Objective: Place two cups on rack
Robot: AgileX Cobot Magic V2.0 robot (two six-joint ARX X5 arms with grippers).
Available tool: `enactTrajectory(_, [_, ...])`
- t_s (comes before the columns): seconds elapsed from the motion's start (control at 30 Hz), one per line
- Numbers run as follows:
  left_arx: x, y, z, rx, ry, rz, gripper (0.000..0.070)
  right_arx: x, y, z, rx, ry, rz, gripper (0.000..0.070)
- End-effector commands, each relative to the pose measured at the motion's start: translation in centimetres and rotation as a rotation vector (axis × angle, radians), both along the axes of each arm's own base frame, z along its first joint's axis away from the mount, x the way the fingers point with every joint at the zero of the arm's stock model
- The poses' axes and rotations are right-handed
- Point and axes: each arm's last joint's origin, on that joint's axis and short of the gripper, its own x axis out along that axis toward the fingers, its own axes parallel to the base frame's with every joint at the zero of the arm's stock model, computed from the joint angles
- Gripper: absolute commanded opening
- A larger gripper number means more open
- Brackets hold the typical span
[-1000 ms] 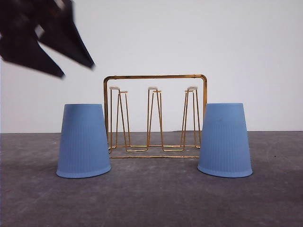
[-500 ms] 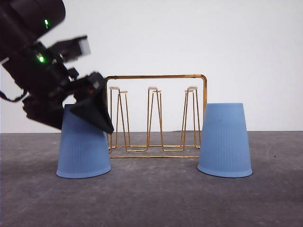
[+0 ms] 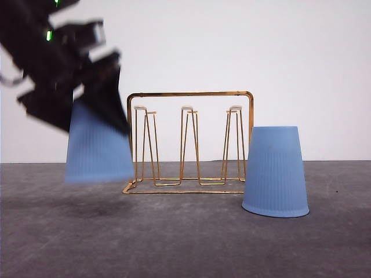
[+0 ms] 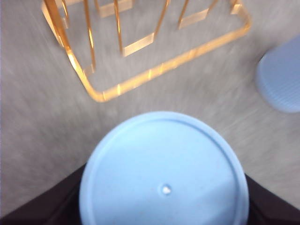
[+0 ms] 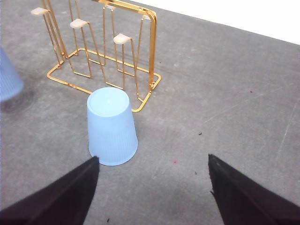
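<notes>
Neither cup sat on the rack (image 3: pixel 190 142) yet: the left gripper (image 3: pixel 87 110), clamped on one cup (image 3: pixel 97 147), held it clear of the table beside the prongs, while the other cup (image 5: pixel 111 125) stood ahead of the spread right gripper (image 5: pixel 152 187).

left arm (image 3: pixel 58 75) — black, angular housing, blurred | small green light near its top, pale grey panel beside it | right gripper (image 5: pixel 152 197) — two dark, wedge-shaped fingers, matte
</notes>
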Motion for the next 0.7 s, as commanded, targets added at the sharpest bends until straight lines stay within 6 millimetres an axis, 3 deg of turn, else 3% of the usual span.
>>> enactTrajectory(0.0, [0.2,-0.3,2.2,-0.01,-0.007,-0.005,0.0271,0.0,0.0,0.3,0.003,-0.016,0.004,0.0469])
enactTrajectory(0.17, [0.7,-0.5,6.4,-0.045,-0.1,0.007,0.0271,0.0,0.0,0.4,0.003,-0.018,0.004,0.0469])
enactTrajectory(0.3, [1.2,-0.5,8.3,-0.045,-0.211,0.061,0.0271,0.0,0.0,0.4,0.005,-0.025,0.003,0.0469])
enactTrajectory(0.47, [2.4,-1.0,8.6,-0.072,-0.301,0.09,0.0271,0.1,0.0,0.5,0.007,-0.033,0.003,0.047])
enactTrajectory(0.67, [4.7,-2.2,6.7,-0.06,-0.314,0.111,0.0271,0.1,0.0,0.5,0.007,-0.036,0.003,0.0469])
